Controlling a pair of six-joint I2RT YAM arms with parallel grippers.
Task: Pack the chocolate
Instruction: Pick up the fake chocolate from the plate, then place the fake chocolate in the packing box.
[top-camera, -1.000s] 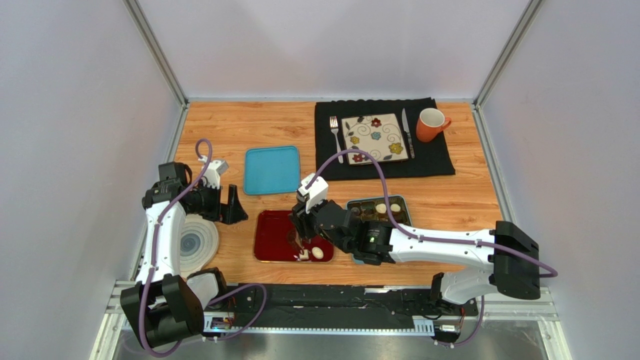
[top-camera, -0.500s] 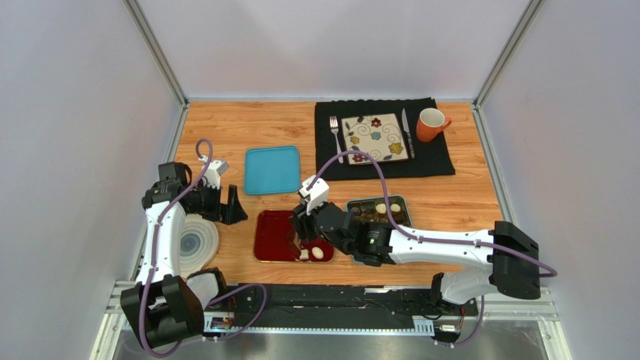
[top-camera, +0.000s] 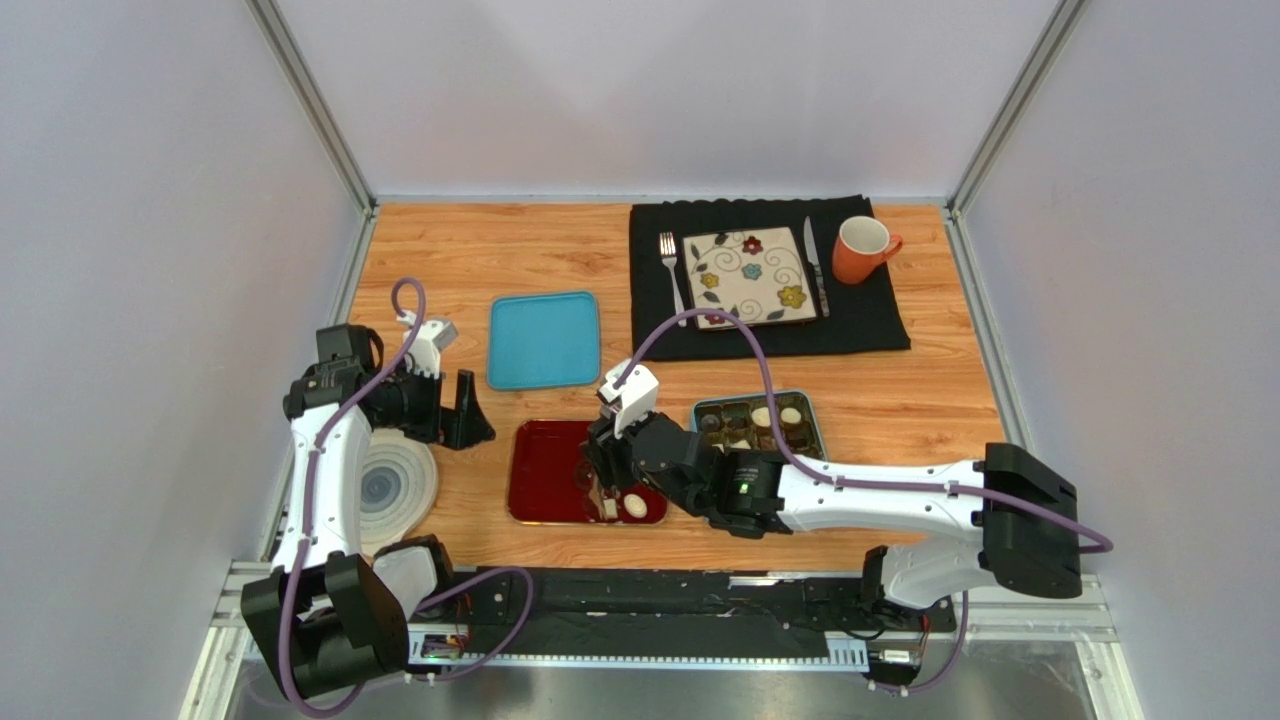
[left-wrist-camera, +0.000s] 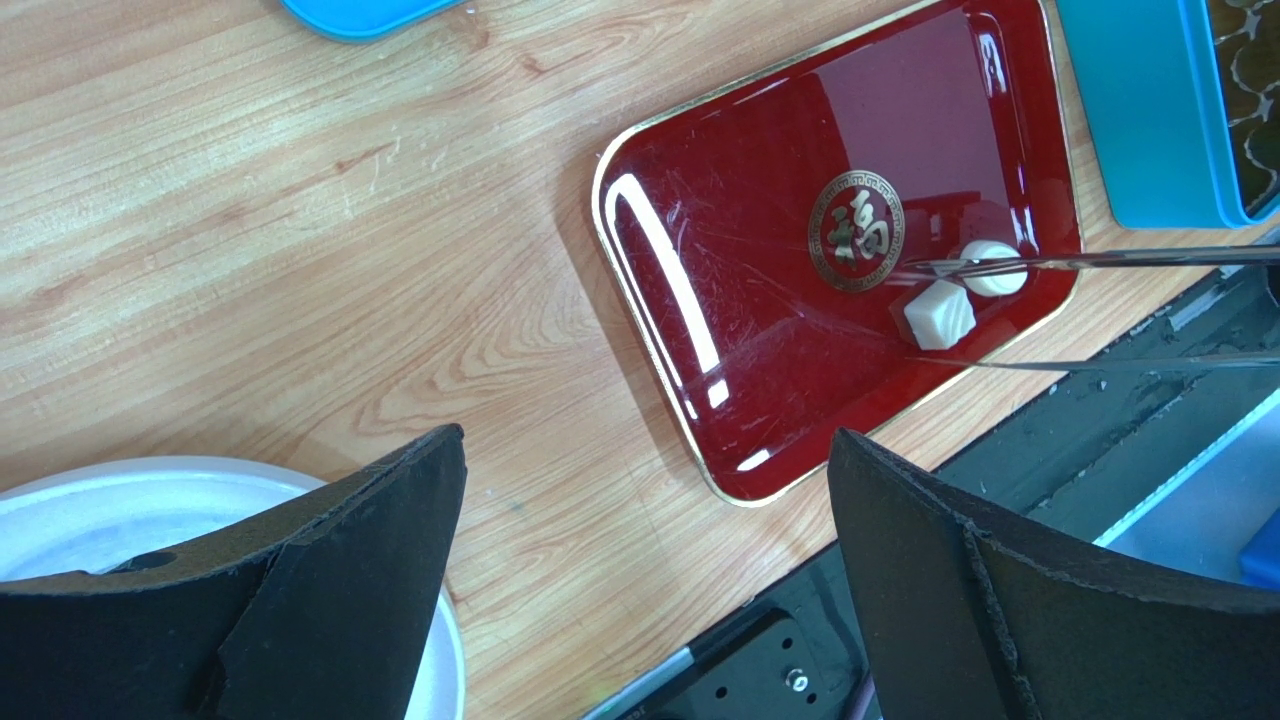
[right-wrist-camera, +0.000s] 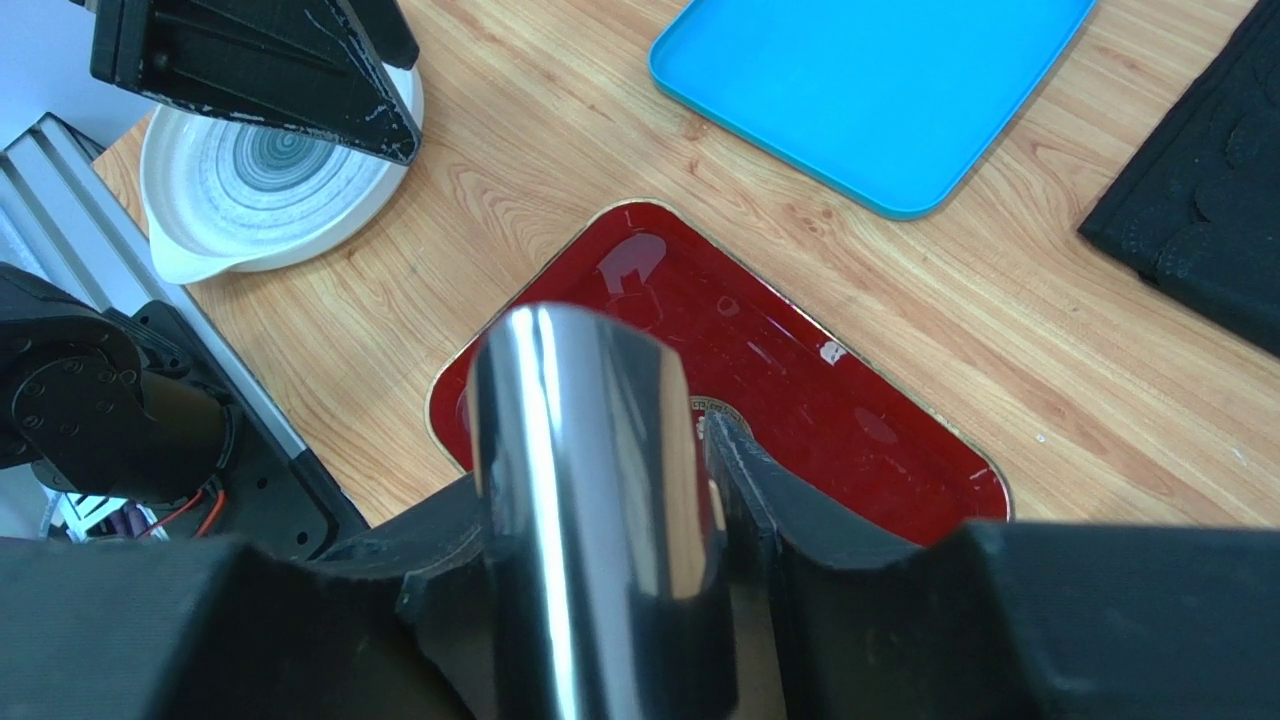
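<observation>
We log left gripper (left-wrist-camera: 646, 447) gaping, empty | right gripper (top-camera: 606, 477) clamped on shiny metal tongs (right-wrist-camera: 594, 495) | white cube and round chocolate (left-wrist-camera: 939, 317) on glossy red tray (left-wrist-camera: 751, 330), gold emblem (left-wrist-camera: 857, 230) reading 福 | more in teal box (left-wrist-camera: 1142, 135), right of it

Red tray (left-wrist-camera: 751, 300): one
White chocolates (left-wrist-camera: 935, 318) on it: two
Tongs (right-wrist-camera: 601, 495): one
Blue lid (top-camera: 544, 339): one
Box (top-camera: 759, 425): one
Square plate (top-camera: 750, 276): one
Round plate (top-camera: 394, 483): one
Fork (top-camera: 672, 278), knife (top-camera: 813, 267), mug (top-camera: 863, 248): one each

The left arm (top-camera: 323, 450) and right arm (top-camera: 887, 488) are made of white links and black joints. A purple cable (top-camera: 403, 300) is looped along each. Black wedge-shaped fingers (left-wrist-camera: 346, 585) are fitted to the left gripper (left-wrist-camera: 646, 450).
</observation>
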